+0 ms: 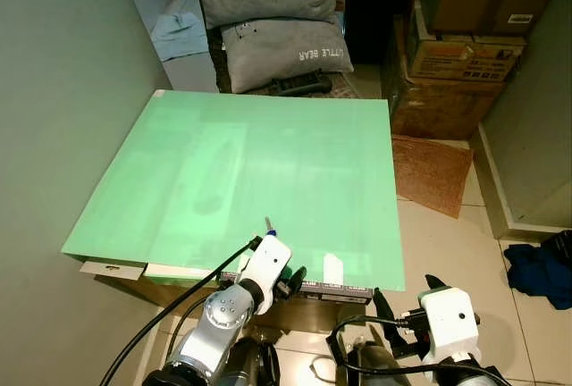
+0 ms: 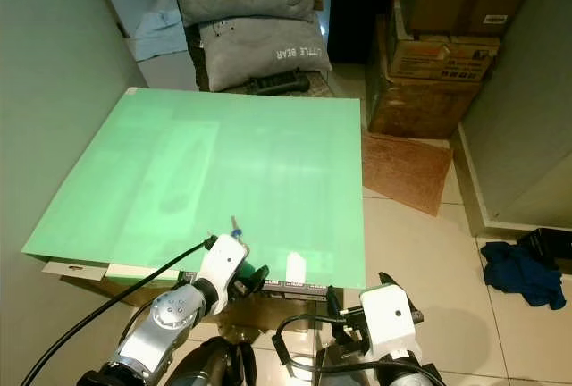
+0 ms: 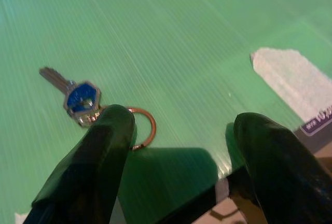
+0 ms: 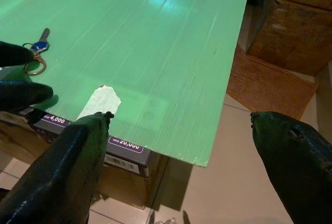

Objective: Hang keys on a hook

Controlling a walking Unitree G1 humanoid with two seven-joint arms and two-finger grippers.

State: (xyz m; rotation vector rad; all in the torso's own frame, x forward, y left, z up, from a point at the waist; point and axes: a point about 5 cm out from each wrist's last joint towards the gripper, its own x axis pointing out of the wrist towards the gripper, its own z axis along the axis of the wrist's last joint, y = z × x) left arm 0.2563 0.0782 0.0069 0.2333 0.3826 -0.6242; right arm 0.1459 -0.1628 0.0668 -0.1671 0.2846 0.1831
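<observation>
Blue-headed key (image 3: 81, 97) on ring (image 3: 143, 128), laid on green board (image 1: 268, 172); left gripper (image 3: 176, 146) spread beside it, nothing grasped. Tape patch (image 4: 99, 102) nearby. Right gripper (image 4: 181, 167) spread, unladen.

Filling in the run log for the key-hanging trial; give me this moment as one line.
stage: reaching | left gripper: open, fingers at key and its ring on green board | right gripper: open, idle off board edge | key: not gripped

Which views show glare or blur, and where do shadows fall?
Left eye view: pale glare across the green board. Left wrist view: key slightly soft, left gripper blurred and shadowing the board. Right wrist view: bright sheen far on the board, right gripper sharp.
</observation>
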